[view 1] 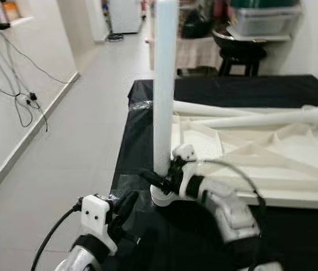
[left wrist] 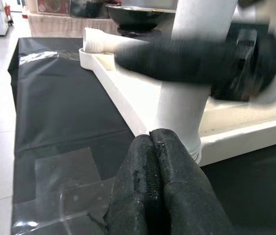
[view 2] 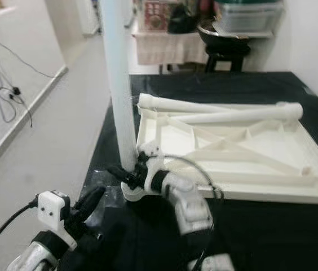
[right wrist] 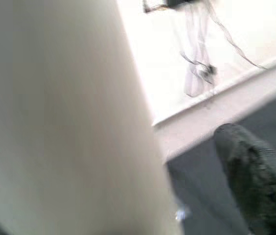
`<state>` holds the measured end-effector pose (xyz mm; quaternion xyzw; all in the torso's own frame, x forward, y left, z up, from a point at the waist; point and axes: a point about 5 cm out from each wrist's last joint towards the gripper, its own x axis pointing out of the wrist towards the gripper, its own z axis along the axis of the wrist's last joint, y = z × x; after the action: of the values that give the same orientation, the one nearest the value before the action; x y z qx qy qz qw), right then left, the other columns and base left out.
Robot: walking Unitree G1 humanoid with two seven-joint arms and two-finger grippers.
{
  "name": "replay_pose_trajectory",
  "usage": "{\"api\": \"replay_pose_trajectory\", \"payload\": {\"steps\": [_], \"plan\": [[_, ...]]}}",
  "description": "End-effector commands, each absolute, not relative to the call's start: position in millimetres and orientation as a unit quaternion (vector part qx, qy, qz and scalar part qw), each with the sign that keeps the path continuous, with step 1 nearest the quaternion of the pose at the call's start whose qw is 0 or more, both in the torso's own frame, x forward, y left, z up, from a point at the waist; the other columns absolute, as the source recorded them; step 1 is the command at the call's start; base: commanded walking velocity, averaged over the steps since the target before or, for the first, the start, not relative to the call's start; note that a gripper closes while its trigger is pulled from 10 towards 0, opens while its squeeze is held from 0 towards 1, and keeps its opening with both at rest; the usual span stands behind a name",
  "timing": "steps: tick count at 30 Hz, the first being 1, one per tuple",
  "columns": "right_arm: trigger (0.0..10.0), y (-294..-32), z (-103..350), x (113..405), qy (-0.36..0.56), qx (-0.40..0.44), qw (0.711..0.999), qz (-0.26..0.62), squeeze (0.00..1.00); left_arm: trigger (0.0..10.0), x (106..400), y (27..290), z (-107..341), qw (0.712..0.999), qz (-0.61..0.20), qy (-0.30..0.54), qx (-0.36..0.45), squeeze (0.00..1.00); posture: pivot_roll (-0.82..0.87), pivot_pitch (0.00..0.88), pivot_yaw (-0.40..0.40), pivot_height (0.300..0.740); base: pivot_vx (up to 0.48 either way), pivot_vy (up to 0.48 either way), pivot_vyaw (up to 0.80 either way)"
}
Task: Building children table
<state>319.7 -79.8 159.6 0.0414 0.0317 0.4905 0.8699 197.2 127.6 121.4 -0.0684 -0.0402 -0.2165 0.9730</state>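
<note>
Clenched, empty left gripper (left wrist: 160, 161) nears the table edge; right gripper (view 1: 162, 179) is open around the upright leg (view 1: 164, 84).

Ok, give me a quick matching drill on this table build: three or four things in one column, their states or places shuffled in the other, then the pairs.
Things
1. upright table leg
2. tabletop
3. two loose legs
4. left gripper

States
A. fingers closed, holding nothing
B. lying across the tabletop
C. upside down on the black cover
D. standing in a corner socket, right gripper around its base

Pairs: 1-D, 2-C, 3-B, 4-A
</note>
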Motion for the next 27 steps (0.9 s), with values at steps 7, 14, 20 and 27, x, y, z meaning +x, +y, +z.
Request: {"api": "replay_pose_trajectory", "payload": {"steps": [7, 14, 20, 27], "plan": [[10.0, -82.8, 149.1, 316.3, 0.058, -0.044, 0.755, 0.652, 0.00, 10.0, 198.1, 128.5, 119.1, 0.974, -0.213, -0.035, -0.067, 0.00, 0.03, 0.043, 0.018, 0.740, 0.000, 0.000, 0.00], [9.5, -84.3, 160.4, 334.2, 0.054, -0.033, 0.738, 0.672, 0.00, 10.0, 198.6, 126.4, 118.8, 0.974, -0.214, -0.036, -0.069, 0.00, 0.03, 0.041, 0.015, 0.740, 0.000, 0.000, 0.00], [0.0, -85.2, 168.9, 340.6, 0.041, -0.020, 0.718, 0.694, 0.00, 10.0, 198.3, 125.7, 118.7, 0.974, -0.214, -0.036, -0.069, 0.00, 0.03, 0.041, 0.015, 0.740, 0.000, 0.000, 0.00], [0.0, -95.8, 161.8, 344.1, 0.049, -0.016, 0.724, 0.688, 0.00, 10.0, 199.0, 124.9, 118.8, 0.974, -0.214, -0.037, -0.071, 0.00, 0.02, 0.043, 0.019, 0.740, 0.000, 0.000, 0.00]]}}
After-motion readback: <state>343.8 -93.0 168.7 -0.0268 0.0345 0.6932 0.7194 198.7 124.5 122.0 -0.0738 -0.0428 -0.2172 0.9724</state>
